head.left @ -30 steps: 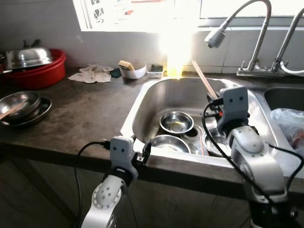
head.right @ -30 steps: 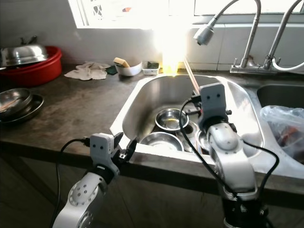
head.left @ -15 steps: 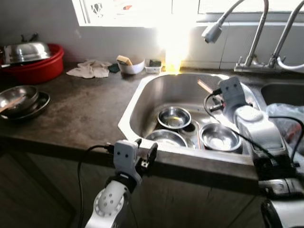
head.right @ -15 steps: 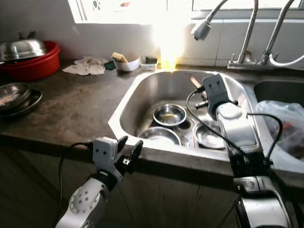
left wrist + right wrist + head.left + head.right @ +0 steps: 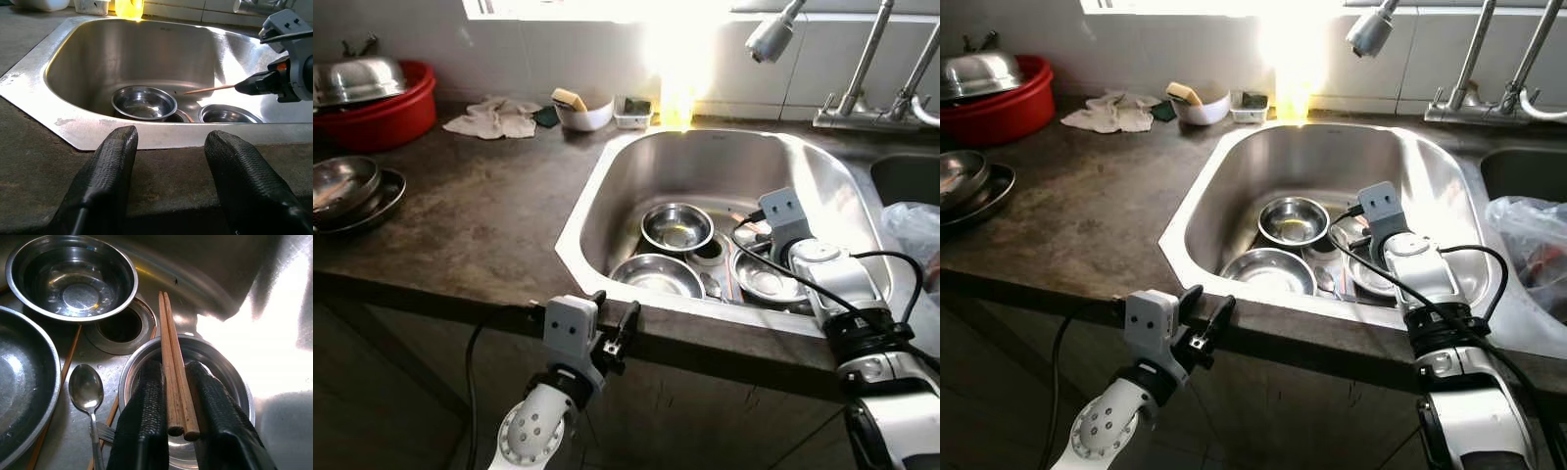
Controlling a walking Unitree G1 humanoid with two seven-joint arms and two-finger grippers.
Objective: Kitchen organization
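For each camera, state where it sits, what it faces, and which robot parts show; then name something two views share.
Head eyes: look down at the sink; both arms show.
Left wrist: behind the open left gripper at the counter edge, facing the sink.
Right wrist: above the bowls, right gripper clamping chopsticks.
Shared: the small bowl beside the drain.

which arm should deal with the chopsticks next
Right. The right gripper is already shut on the chopsticks, low in the sink over a steel bowl. The left gripper hangs open outside the sink's front edge.
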